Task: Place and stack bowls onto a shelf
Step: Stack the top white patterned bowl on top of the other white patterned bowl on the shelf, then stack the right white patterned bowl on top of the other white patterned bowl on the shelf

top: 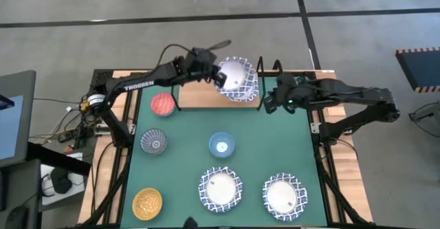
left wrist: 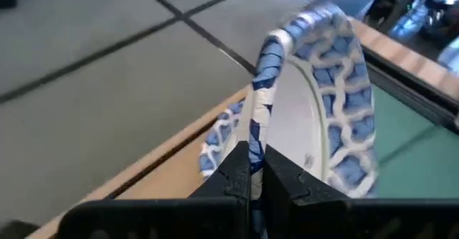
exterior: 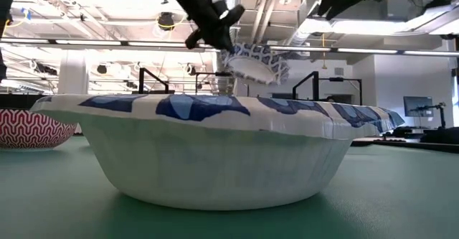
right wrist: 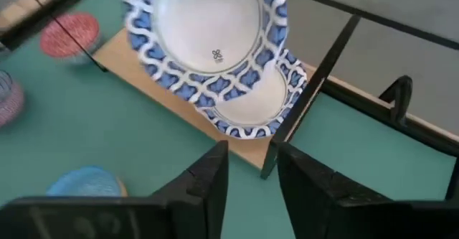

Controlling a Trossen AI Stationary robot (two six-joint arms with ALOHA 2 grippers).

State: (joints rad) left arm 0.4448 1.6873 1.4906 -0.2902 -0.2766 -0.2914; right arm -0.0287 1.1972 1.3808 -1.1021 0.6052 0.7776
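Bowls on shelf (top: 199,98): one lattice bowl (right wrist: 262,102), empty.
Left gripper (left wrist: 257,169): clenched on second lattice bowl (top: 236,76), tilted above.
Right gripper (right wrist: 251,169): released, beside shelf.
Mat (top: 185,167): two lattice bowls, four small.

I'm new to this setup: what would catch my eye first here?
The left gripper, shut on a white lattice-rimmed bowl, holds it tilted above another such bowl lying on the shelf. The right gripper stands open just beside the shelf.

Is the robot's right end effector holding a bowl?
No, the right end effector stands open and empty, apart from the lattice-rimmed bowl that the left end effector pinches.
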